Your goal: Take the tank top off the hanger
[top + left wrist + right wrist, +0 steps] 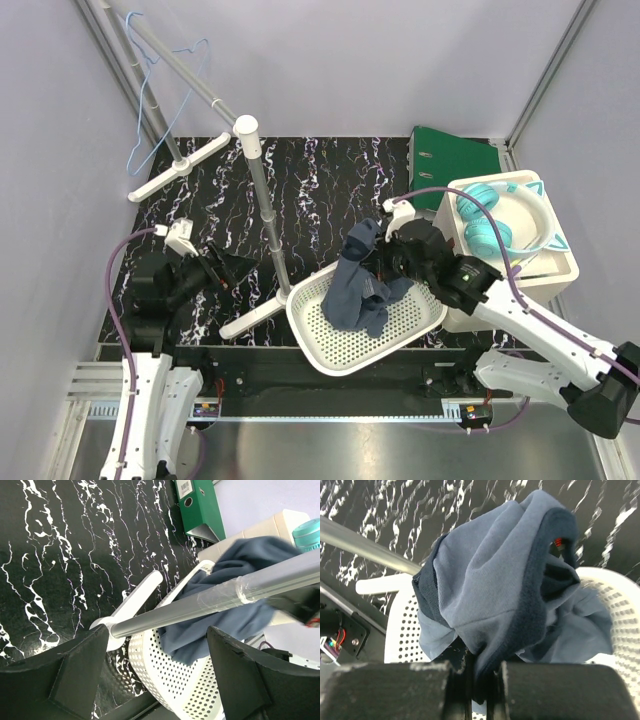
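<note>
1. Clenched, the right jaws grip a bunched fold of the tank top (360, 285); the left jaws stand released and empty beside the stand pole (268, 215).
2. From that grip the cloth trails lengthwise down into the white basket (330, 350).
3. The hanger (160, 100) dangles bare at the back left, well apart.

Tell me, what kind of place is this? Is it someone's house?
Probably a robot test booth, not a house: left arm and right arm bolted to the table edge, plain walls boxing it in, and props like a clothes stand and basket.
</note>
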Tool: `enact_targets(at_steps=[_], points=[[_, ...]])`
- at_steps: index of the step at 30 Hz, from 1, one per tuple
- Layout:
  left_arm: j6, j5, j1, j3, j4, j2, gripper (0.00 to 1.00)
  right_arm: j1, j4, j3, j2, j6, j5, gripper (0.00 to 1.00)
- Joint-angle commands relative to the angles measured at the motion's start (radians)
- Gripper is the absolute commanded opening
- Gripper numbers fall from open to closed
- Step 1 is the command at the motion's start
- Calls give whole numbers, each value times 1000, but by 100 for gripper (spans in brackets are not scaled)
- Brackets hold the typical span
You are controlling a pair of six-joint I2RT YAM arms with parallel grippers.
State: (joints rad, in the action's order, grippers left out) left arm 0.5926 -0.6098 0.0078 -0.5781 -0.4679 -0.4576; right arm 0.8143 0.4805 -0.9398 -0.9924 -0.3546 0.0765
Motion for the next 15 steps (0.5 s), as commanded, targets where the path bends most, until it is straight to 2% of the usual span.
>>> enact_targets(at_steps=[1, 10, 11, 15], points=[[18, -48, -3, 3, 60, 11, 84, -1, -147, 44, -24, -81, -53, 4], [62, -74, -3, 20, 94, 16, 84, 0, -261, 197, -153, -194, -115, 8], [68, -76, -3, 24, 97, 22, 84, -1, -269, 211, -164, -210, -116, 13], [82, -74, -2, 34, 113, 16, 84, -1, -270, 251, -195, -228, -141, 17]])
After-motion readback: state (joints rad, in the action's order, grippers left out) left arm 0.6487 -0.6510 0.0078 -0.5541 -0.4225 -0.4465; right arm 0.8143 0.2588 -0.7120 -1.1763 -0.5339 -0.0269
